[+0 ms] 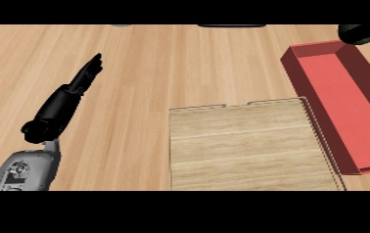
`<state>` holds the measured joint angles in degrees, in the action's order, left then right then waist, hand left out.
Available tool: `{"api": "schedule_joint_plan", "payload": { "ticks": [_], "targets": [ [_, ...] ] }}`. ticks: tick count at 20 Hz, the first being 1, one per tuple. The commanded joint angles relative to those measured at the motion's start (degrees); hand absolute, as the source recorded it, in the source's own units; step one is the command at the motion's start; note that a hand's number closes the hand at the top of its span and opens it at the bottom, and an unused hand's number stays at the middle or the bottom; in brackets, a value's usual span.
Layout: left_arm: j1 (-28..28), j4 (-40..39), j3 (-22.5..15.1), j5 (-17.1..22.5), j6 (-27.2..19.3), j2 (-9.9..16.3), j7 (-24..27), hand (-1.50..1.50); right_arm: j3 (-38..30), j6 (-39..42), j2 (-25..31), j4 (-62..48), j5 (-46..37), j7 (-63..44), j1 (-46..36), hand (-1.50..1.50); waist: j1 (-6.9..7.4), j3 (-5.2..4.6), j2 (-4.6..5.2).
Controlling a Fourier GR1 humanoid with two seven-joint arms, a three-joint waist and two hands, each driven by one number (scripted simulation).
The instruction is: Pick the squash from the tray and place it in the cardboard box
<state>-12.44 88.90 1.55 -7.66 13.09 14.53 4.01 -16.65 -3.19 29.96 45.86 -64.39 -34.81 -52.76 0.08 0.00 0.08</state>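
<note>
Nearest me lies the wood-lined tray (249,149), no squash visible on it, red box (334,95) just beside; my left hand (72,92) rests with fingers straight, holding nothing.

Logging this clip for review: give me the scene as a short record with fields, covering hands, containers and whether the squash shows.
left hand: at the view's left, fingers straight, above bare counter, holding nothing
right hand: just in view at the top right edge, holding the squash
tray: wood-coloured, lower centre, nothing on its visible part
box: red, open-topped, at the right edge beside the tray, visible inside holds nothing
squash: partly seen, top right corner, in the right hand
counter: light wood
</note>
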Motion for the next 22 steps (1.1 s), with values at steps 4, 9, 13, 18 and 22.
{"api": "schedule_joint_plan", "payload": {
  "ticks": [4, 9, 13, 18, 22],
  "targets": [
    [-1.26, 0.50, 0.42, 0.37, 0.11, -0.50, -2.09, 0.00, -4.77, 12.87, 6.37, -2.02, 7.86, 6.81, 6.20, 1.50, -0.59, 0.01, -0.23],
    [-1.58, 1.10, 0.12, -0.04, -0.11, -1.14, -2.35, 0.00, -5.14, 16.50, 8.68, -9.49, 8.44, 10.04, 8.64, 1.50, 0.22, 0.03, 0.10],
    [-1.02, -2.27, 0.17, -0.71, -0.10, -1.60, 0.31, 0.00, -5.48, 22.91, 7.85, -8.84, 12.60, 15.35, 9.39, -1.50, -0.14, 0.00, -0.01],
    [-3.52, -0.82, -0.47, -1.20, -0.31, -2.17, -2.00, 0.00, -8.46, 14.37, 6.22, -5.62, 16.65, 25.22, 11.75, -1.50, -0.22, 0.08, 0.05],
    [0.48, 0.43, 1.57, -0.18, 0.69, 0.08, -0.69, 0.00, -19.87, 4.27, 3.06, -0.33, 26.97, 28.30, 7.85, -1.50, -0.51, 0.29, -0.62]
  ]
}}
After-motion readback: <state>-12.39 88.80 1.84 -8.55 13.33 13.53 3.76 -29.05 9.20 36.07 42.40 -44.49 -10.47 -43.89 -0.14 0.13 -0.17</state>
